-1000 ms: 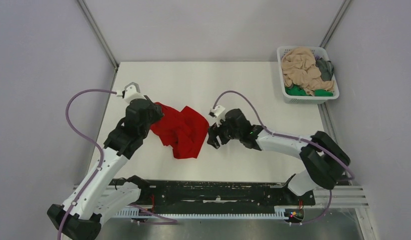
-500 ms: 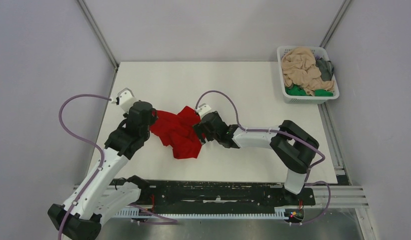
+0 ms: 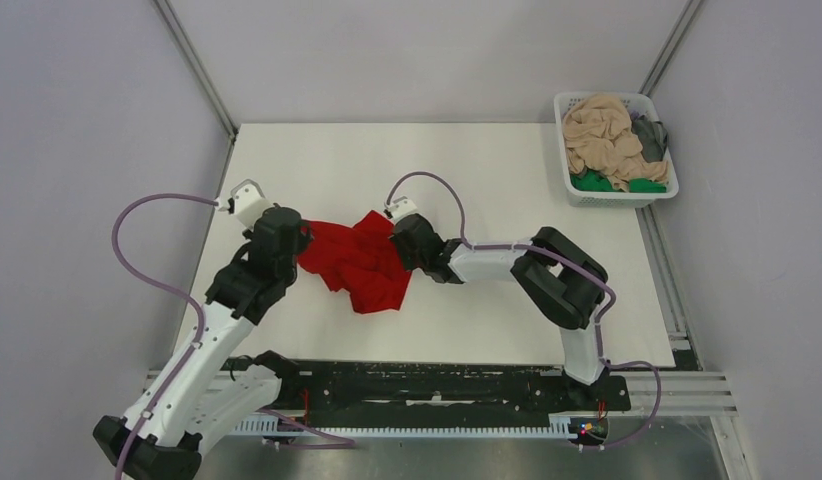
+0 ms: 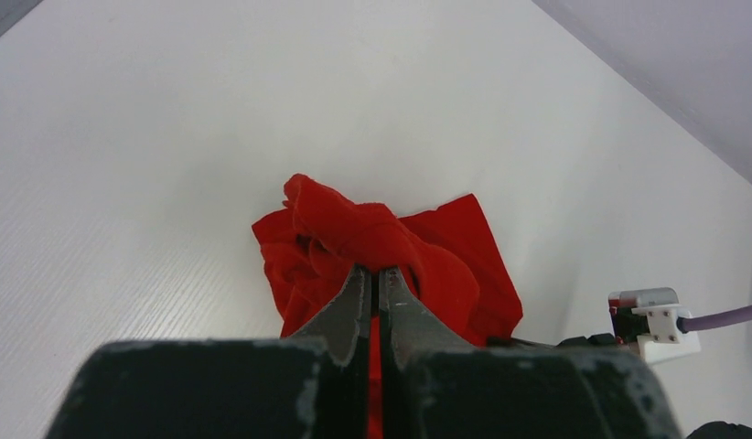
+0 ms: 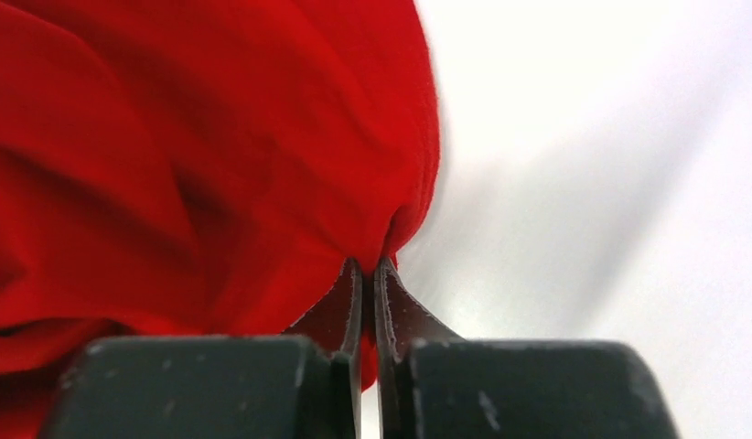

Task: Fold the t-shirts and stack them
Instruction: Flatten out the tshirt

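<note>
The step in hand looked like opening out the red t-shirt (image 3: 359, 262) before any fold. It lay crumpled left of centre in the top view, on the white table (image 3: 507, 170). The left gripper (image 4: 374, 274) was clamped on a bunched ridge at the shirt's left side, jaws pressed together with red cloth between them. The right gripper (image 5: 368, 267) was pinched tight on a fold at the shirt's right edge. The next move, I judged, called for drawing the two grips apart so the cloth spread flat. The other t-shirts (image 3: 607, 140) — peach, grey, green — sat heaped in the white basket (image 3: 612, 200) at upper right.
</note>
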